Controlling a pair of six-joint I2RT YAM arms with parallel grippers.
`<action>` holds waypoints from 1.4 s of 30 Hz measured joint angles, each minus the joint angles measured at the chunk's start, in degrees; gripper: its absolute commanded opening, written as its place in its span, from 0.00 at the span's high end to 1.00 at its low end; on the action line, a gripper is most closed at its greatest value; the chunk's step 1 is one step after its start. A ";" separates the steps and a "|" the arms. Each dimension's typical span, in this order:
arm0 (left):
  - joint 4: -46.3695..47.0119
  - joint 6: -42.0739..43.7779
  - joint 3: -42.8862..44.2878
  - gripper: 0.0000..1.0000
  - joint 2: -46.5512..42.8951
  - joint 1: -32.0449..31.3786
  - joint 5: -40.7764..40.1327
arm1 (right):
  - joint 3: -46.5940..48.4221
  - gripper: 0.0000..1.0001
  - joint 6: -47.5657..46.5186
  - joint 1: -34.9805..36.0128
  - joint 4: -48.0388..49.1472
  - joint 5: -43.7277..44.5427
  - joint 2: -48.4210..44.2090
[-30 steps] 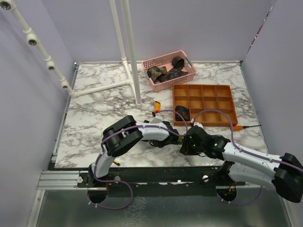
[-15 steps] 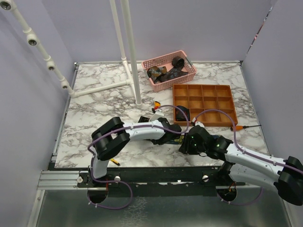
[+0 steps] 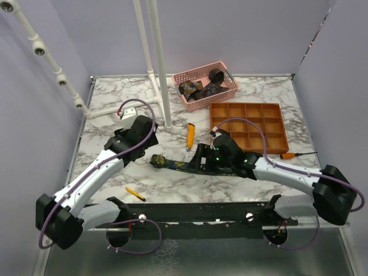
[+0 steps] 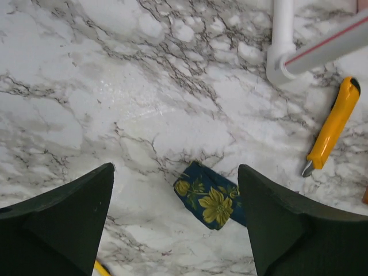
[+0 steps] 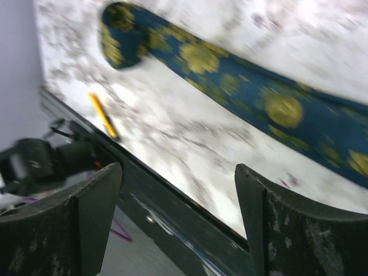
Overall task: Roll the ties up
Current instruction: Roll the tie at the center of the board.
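Note:
A navy tie with yellow flowers (image 3: 172, 164) lies stretched out flat on the marble table. Its narrow end (image 4: 213, 198) shows low in the left wrist view, and its length (image 5: 241, 86) crosses the right wrist view. My left gripper (image 3: 133, 138) hangs open to the upper left of that end, above the table, with its jaws (image 4: 175, 168) wide apart and nothing in them. My right gripper (image 3: 202, 158) is over the tie's right part, open (image 5: 178, 168) and empty. More ties (image 3: 201, 87) lie in the pink basket (image 3: 229, 92).
An orange compartment tray (image 3: 275, 144) stands right of centre, the pink basket behind it. An orange-yellow utility knife (image 3: 190, 135) (image 4: 333, 123) lies near the white pipe stand (image 3: 164, 86). A yellow pencil (image 3: 135, 194) (image 5: 103, 115) lies by the table's front edge.
Both grippers have opened. The left arm has swung away to the upper left, and the right gripper has shifted left. The tie now lies mostly uncovered and stretched out, its right part under the right gripper.

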 measured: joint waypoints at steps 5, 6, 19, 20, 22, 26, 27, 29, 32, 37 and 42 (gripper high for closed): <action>9.90 4.98 -8.20 0.12 -7.19 13.22 12.52 | 9.46 0.14 5.35 0.94 8.24 -1.79 12.92; 12.11 5.64 -9.97 0.12 -6.78 15.56 15.17 | 11.37 0.14 6.56 1.16 9.31 -2.03 15.47; 16.31 4.22 -19.98 0.12 -8.83 25.07 22.60 | 27.41 0.16 15.98 4.92 12.33 -1.51 37.70; 16.28 3.93 -20.11 0.12 -9.38 25.16 22.43 | 27.87 0.16 16.33 4.96 12.35 -1.36 38.64; 16.28 3.52 -20.17 0.12 -10.01 25.22 22.05 | 28.87 0.18 17.05 5.01 12.35 -1.09 40.33; 16.28 2.91 -20.17 0.12 -10.34 25.24 21.51 | 30.53 0.29 18.14 5.01 12.41 -0.63 42.91; 16.28 2.82 -20.17 0.12 -10.32 25.24 21.46 | 30.58 0.32 18.38 5.01 12.61 -0.63 43.30; 16.28 2.73 -20.20 0.12 -10.14 25.24 21.35 | 30.58 0.43 18.95 5.01 13.05 -0.52 44.06; 16.33 2.73 -20.20 0.13 -9.53 25.24 21.35 | 30.51 0.57 19.45 5.03 14.67 -0.52 45.13; 16.70 2.71 -20.61 0.13 -9.05 25.24 21.38 | 29.31 0.76 19.58 5.01 18.60 -0.92 45.51; 18.01 2.32 -22.14 0.13 -9.03 25.29 22.01 | 26.64 0.89 18.80 5.01 22.86 -2.89 45.51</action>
